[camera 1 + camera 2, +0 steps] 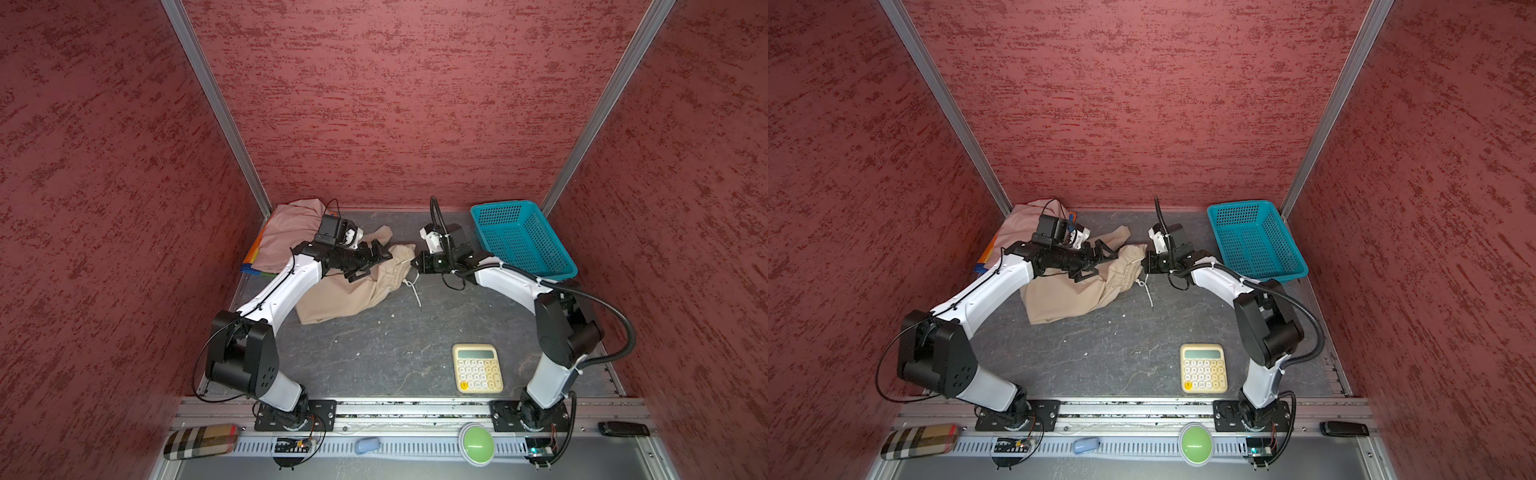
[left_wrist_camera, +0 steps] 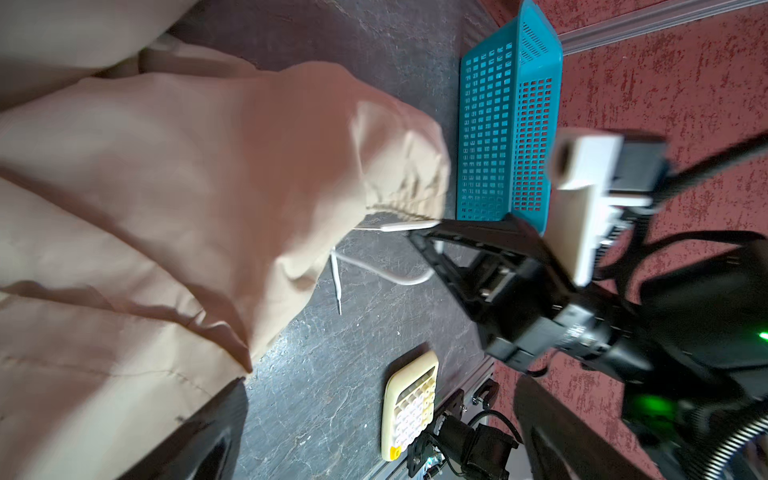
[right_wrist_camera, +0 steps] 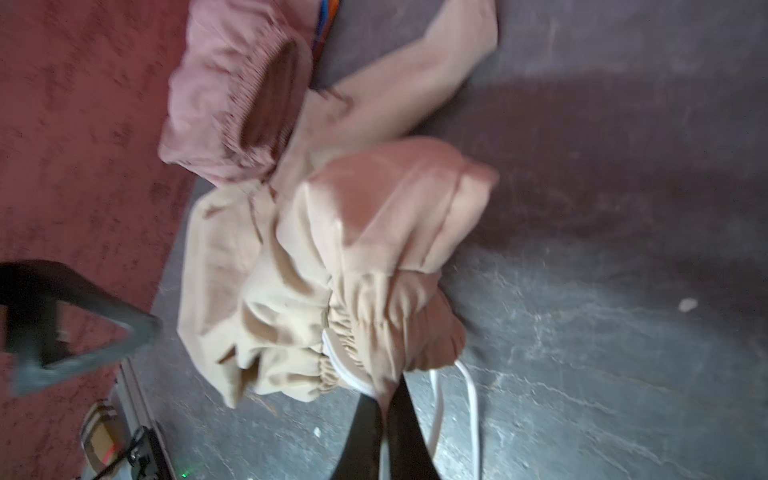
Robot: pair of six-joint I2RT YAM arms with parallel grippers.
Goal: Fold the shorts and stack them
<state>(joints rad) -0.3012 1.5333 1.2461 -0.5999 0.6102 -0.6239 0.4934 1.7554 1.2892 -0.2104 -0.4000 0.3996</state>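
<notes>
The crumpled beige fabric shorts [image 1: 345, 297] on the dark grey table [image 1: 374, 349] are pinched at the gathered waist by the right gripper [image 3: 388, 390], while the left gripper [image 1: 371, 261] is held splayed above them.

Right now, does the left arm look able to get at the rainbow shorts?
Likely not cleanly: the pink shorts lie over the rainbow shorts, leaving only a striped edge showing. The left arm, jaws open, hangs above the beige shorts nearby.
</notes>
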